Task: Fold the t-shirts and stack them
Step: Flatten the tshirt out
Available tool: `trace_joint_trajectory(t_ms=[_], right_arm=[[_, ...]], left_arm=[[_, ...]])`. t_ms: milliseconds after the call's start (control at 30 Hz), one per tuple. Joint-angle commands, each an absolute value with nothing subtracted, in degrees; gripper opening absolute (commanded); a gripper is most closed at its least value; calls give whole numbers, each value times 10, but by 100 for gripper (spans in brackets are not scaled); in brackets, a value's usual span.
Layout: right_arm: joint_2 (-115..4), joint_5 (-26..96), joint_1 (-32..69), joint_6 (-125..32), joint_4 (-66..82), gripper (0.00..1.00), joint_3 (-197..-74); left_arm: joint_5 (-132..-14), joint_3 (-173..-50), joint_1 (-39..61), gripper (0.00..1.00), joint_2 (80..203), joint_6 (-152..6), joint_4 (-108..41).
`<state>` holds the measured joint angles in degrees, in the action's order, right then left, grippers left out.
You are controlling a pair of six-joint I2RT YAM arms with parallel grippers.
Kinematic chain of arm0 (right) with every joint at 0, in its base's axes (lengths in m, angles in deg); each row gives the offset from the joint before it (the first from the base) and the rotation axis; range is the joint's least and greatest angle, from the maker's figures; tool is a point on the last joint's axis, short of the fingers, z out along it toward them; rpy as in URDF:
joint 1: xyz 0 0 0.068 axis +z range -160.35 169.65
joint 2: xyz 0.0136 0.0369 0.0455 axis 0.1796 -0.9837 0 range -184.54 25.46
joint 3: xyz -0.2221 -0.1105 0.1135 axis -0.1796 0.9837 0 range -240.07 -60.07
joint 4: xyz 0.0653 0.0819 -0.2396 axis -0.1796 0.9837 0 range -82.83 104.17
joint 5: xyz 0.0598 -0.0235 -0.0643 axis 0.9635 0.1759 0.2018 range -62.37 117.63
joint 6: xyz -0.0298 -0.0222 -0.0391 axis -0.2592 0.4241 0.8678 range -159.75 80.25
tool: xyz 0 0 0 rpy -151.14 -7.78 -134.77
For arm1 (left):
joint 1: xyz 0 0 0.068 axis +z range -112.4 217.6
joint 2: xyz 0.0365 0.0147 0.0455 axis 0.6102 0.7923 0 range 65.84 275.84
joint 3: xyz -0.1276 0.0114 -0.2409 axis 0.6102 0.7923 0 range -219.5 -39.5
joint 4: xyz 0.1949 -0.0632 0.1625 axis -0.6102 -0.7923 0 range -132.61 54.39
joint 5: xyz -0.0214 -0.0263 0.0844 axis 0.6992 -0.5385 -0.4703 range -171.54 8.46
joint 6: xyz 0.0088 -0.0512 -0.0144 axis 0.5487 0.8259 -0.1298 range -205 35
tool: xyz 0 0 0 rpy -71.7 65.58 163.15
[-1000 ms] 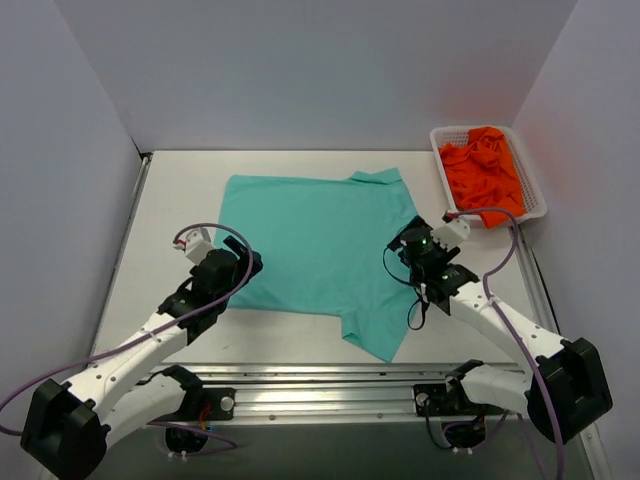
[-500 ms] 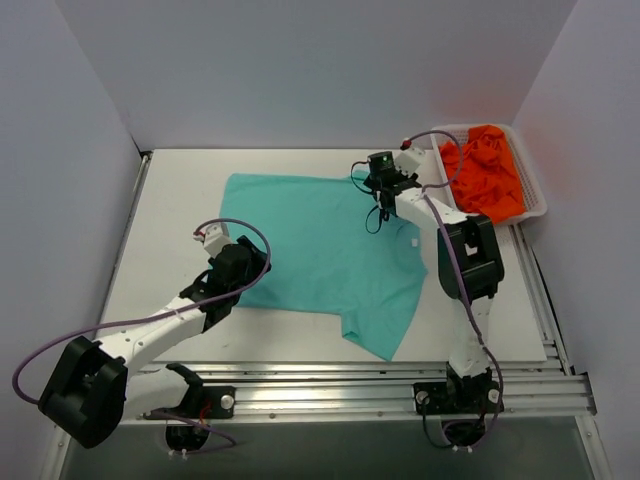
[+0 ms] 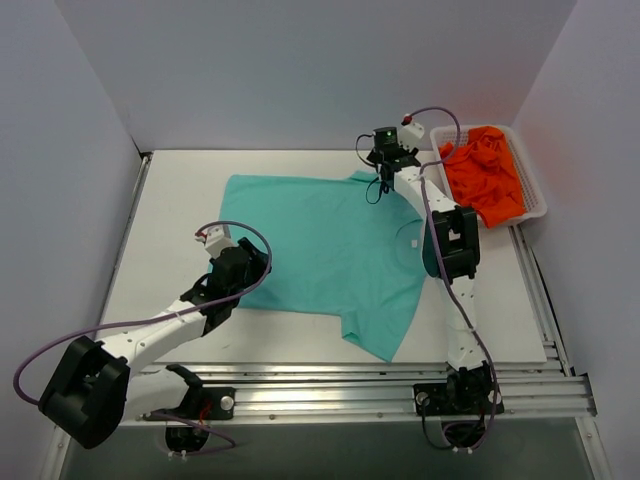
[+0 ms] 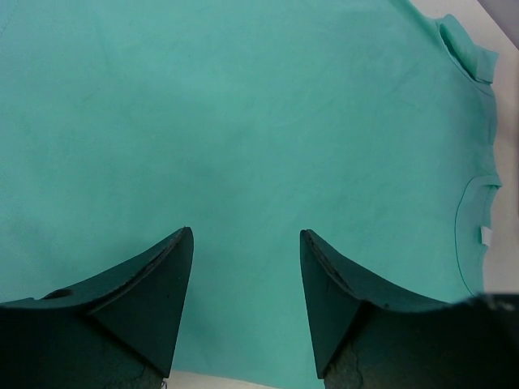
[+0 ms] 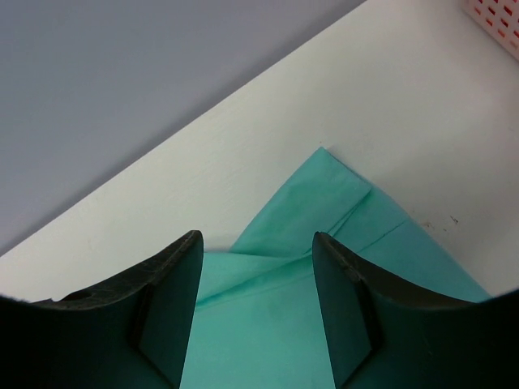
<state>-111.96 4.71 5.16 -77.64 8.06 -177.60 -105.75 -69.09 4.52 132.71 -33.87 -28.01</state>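
A teal-green t-shirt point(image 3: 320, 245) lies spread flat on the white table point(image 3: 170, 210), with one sleeve toward the far wall and one toward the near edge. My left gripper point(image 3: 250, 262) hovers open over its left edge; in the left wrist view the left gripper point(image 4: 246, 235) has only teal cloth point(image 4: 243, 121) beneath the gap, and the white neck label point(image 4: 485, 235) shows at the right. My right gripper point(image 3: 384, 170) stands open over the far sleeve. In the right wrist view the right gripper point(image 5: 256, 239) frames that creased sleeve point(image 5: 324, 203). Orange t-shirts point(image 3: 485, 175) are heaped in a basket.
The white mesh basket point(image 3: 537, 195) holding the orange cloth stands at the far right of the table, and its corner point(image 5: 496, 14) shows in the right wrist view. Grey walls close in the table at the back and sides. The right arm stretches across the shirt's right side.
The right arm has swung from the shirt's near right side out to the far sleeve. The left gripper has edged right onto the shirt's left edge. Both jaws have narrowed somewhat.
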Motion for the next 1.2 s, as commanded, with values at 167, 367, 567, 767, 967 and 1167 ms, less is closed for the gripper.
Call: trace_joint_trajectory(t_ms=[167, 367, 567, 767, 967, 1167], right_arm=[[-1147, 71, 49, -789, 93, 52, -1783], [-1124, 77, 51, -801, 54, 52, -1714], [-1141, 77, 50, -796, 55, 52, -1721], [-1161, 78, 43, -796, 59, 52, -1750], [-1166, 86, 41, -794, 64, 52, -1777], [-1178, 94, 39, -797, 67, 52, -1792]], left_arm=[[-1062, -698, 46, 63, 1351, -353, -237], [-1060, -700, 46, 63, 1367, -353, -228], [-1052, -703, 46, 63, 1388, -352, -218], [-1055, -704, 45, 63, 1391, -353, -220], [-1058, -709, 45, 63, 1401, -354, -218], [-1056, -717, 46, 63, 1419, -355, -215]])
